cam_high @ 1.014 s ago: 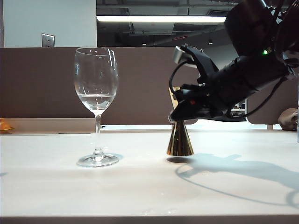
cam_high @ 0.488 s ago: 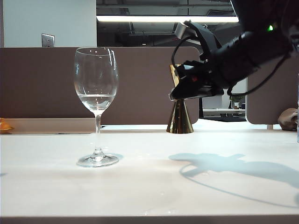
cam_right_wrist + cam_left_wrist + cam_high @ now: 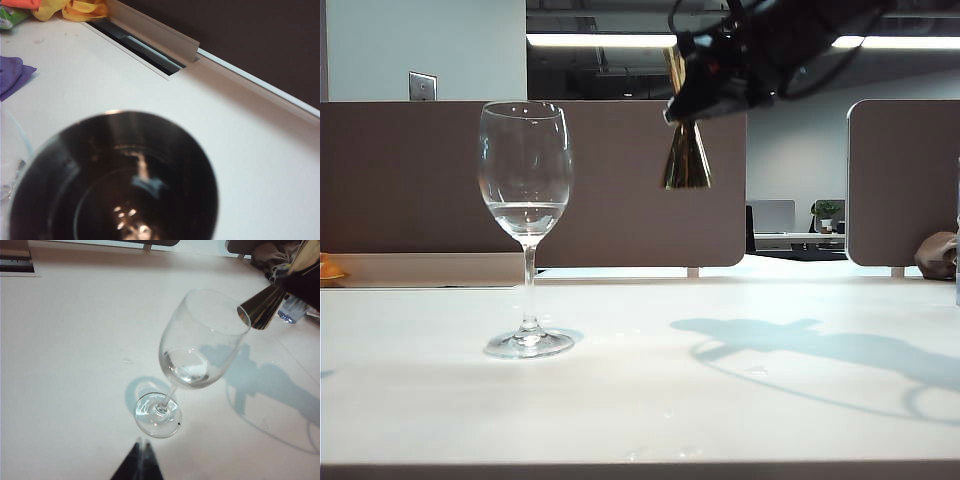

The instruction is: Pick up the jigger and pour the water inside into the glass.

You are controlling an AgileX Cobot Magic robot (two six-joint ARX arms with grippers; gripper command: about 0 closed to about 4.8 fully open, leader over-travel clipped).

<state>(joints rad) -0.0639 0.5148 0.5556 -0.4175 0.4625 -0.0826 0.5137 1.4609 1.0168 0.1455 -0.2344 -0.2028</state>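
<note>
The clear stemmed glass (image 3: 525, 200) stands on the white table (image 3: 640, 400) with a little water (image 3: 525, 213) in its bowl. My right gripper (image 3: 698, 100) is shut on the waist of the gold jigger (image 3: 686, 155) and holds it upright in the air. The jigger is to the right of the glass, with its base about level with the glass's upper bowl. In the right wrist view the jigger's dark cup (image 3: 115, 180) hides the fingers; glints show inside it. My left gripper (image 3: 141, 455) is shut and empty well above the table, facing the glass. The jigger (image 3: 262, 307) hangs beside the glass's rim.
Brown partition panels (image 3: 420, 180) close the back of the table. A cable slot (image 3: 140, 45) runs along the table's back edge, with yellow and orange items (image 3: 75, 7) and a purple cloth (image 3: 12, 75) near it. A small clear bottle (image 3: 292, 310) lies beyond the jigger.
My right gripper has lifted the jigger off the table, up and a little toward the glass. The glass and my left gripper have stayed put.
</note>
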